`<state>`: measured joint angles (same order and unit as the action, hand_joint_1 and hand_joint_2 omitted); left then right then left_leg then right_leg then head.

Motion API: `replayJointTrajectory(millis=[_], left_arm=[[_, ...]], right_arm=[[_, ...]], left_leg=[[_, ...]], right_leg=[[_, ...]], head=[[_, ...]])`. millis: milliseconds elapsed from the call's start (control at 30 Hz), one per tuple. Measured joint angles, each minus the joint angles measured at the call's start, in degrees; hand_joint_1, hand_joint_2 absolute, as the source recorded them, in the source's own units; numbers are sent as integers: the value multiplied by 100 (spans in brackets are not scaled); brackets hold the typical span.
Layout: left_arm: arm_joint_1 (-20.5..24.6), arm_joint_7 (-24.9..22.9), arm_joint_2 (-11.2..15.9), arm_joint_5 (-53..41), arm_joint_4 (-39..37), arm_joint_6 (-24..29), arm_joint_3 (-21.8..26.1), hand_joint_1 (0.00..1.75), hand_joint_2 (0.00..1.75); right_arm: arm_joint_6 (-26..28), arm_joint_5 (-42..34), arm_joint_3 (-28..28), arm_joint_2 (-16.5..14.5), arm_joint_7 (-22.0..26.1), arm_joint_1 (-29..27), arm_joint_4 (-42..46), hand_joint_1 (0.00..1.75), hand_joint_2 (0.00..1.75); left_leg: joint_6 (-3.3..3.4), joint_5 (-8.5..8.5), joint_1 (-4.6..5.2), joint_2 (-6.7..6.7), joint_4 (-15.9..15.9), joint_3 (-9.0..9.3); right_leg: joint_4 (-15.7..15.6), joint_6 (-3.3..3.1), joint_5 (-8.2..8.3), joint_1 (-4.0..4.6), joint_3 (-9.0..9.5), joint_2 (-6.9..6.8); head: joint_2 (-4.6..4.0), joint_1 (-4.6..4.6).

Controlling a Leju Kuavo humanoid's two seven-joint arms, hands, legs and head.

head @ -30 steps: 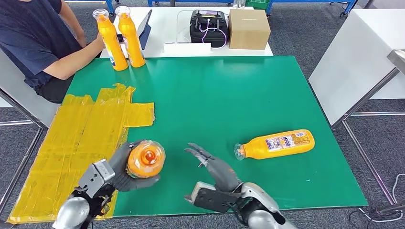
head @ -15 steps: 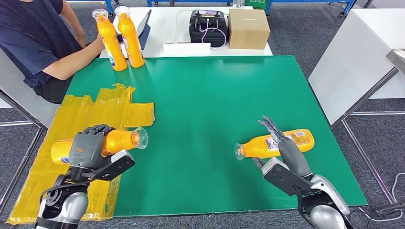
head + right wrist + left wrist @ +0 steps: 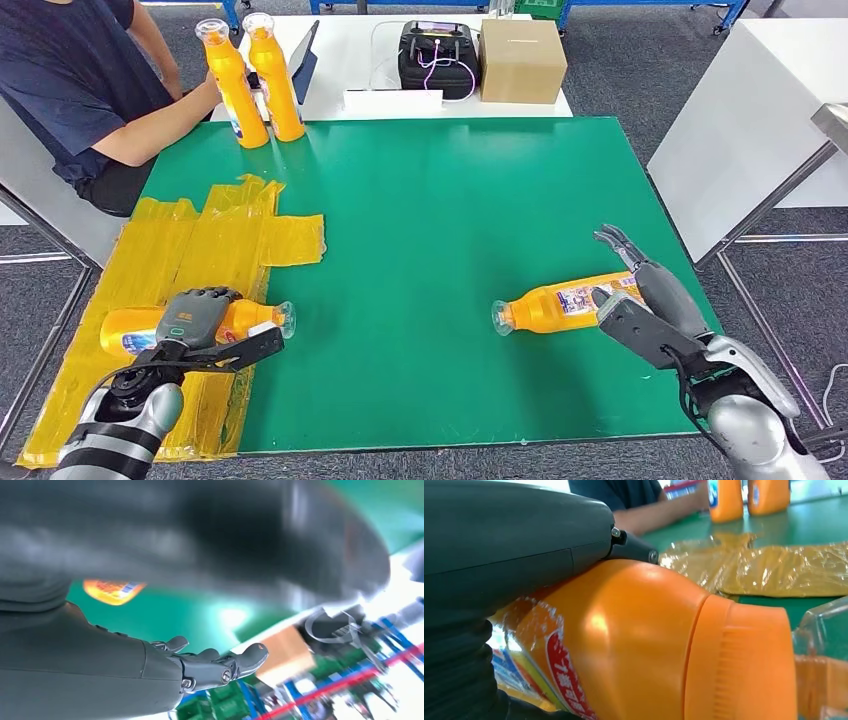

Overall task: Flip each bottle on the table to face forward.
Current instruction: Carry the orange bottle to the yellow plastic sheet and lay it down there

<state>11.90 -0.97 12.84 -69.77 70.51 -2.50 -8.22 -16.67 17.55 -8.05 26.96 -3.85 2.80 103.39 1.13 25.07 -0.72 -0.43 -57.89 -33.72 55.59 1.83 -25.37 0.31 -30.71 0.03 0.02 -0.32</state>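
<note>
An orange bottle point(image 3: 128, 328) lies on its side on the yellow plastic sheet point(image 3: 190, 250), clear cap pointing right. My left hand point(image 3: 195, 315) grips it around the middle; the left wrist view has its orange shoulder point(image 3: 634, 635) right against the hand. A second orange bottle point(image 3: 545, 305) lies on the green table point(image 3: 450, 200) at the right, cap toward the left. My right hand point(image 3: 645, 295) is open, fingers spread, hovering over that bottle's base end. Its fingers point(image 3: 220, 667) hold nothing in the right wrist view.
Two upright orange bottles point(image 3: 250, 80) stand at the table's far left corner beside a seated person point(image 3: 70, 80). A black case point(image 3: 437, 58) and a cardboard box point(image 3: 520, 60) sit on the white table behind. A white table point(image 3: 760, 120) stands to the right.
My left hand has lowered its bottle from upright to lying on the yellow sheet. My right hand has swung from the table's middle out to the right bottle's base end.
</note>
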Motion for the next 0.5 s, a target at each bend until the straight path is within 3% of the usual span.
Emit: replayJointTrajectory(millis=[200, 333, 500], left_arm=[[473, 218, 121, 556, -614, -190, -279, 0, 175], [639, 372, 172, 1116, -769, -447, -408, 0, 0], [783, 621, 278, 2089, -783, -907, -490, 0, 0]], right_arm=[[-109, 650, -200, 316, -114, 701, -1274, 0, 175], [-100, 1137, -412, 464, -50, 1089, -2017, 0, 175], [-211, 1570, -710, 647, 196, 1445, -2731, 0, 175]], left_leg=[[21, -24, 11, -23, 1, 2], [21, -47, 11, -33, 1, -4], [24, -54, 15, -34, 1, -6]], right_leg=[[0, 18, 12, -13, 9, -22], [1, 34, 24, -14, 7, -27], [4, 38, 30, -18, 7, -27]], head=[[0, -1], [0, 0], [0, 1]])
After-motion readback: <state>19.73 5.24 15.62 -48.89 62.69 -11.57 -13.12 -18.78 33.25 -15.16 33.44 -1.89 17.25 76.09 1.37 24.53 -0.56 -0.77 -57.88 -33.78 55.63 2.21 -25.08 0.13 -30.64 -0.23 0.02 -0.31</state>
